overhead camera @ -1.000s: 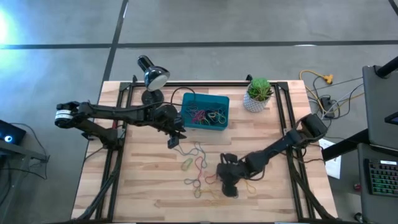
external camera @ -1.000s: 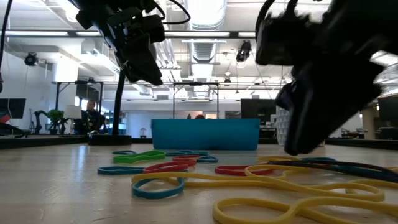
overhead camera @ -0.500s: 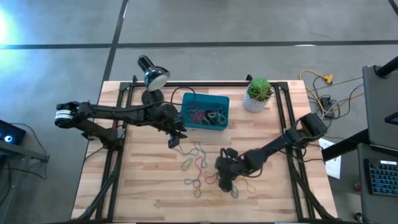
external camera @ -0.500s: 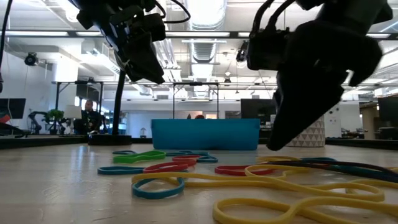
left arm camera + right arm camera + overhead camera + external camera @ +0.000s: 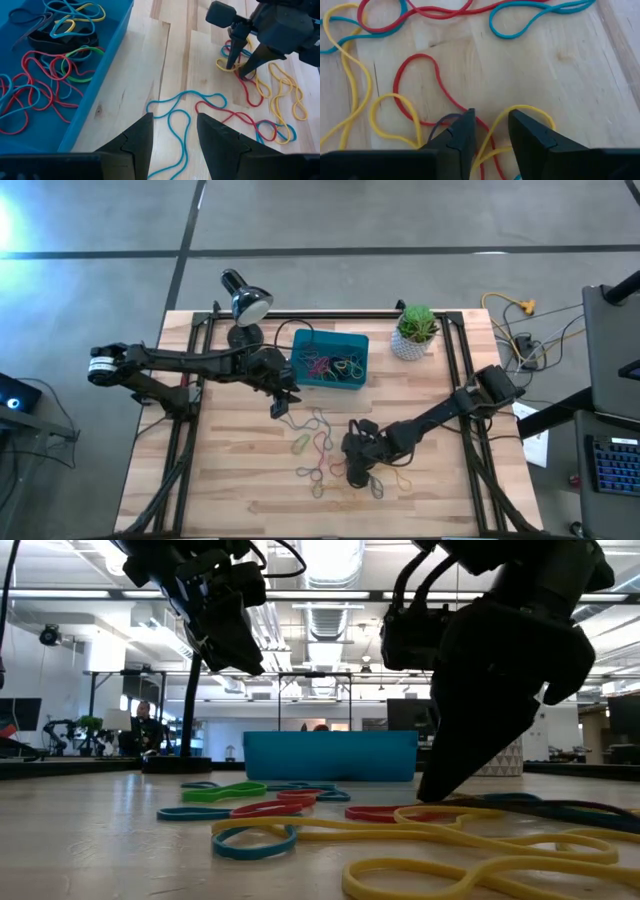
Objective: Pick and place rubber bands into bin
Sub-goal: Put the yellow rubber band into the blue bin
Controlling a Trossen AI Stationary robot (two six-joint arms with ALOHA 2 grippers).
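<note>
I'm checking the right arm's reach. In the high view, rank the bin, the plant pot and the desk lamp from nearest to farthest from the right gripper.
From the right gripper, low over the loose bands:
1. Bin, up the table, slightly toward the left arm.
2. Plant pot, far edge, right-arm side.
3. Desk lamp, far edge, left-arm side.

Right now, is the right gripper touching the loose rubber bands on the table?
Touching. In the low view the right gripper has its tips down on the rubber bands; the right wrist view shows its fingers straddling yellow and red strands.

Open-plan lab: exposed ceiling ducts [image 5: 335,615]
</note>
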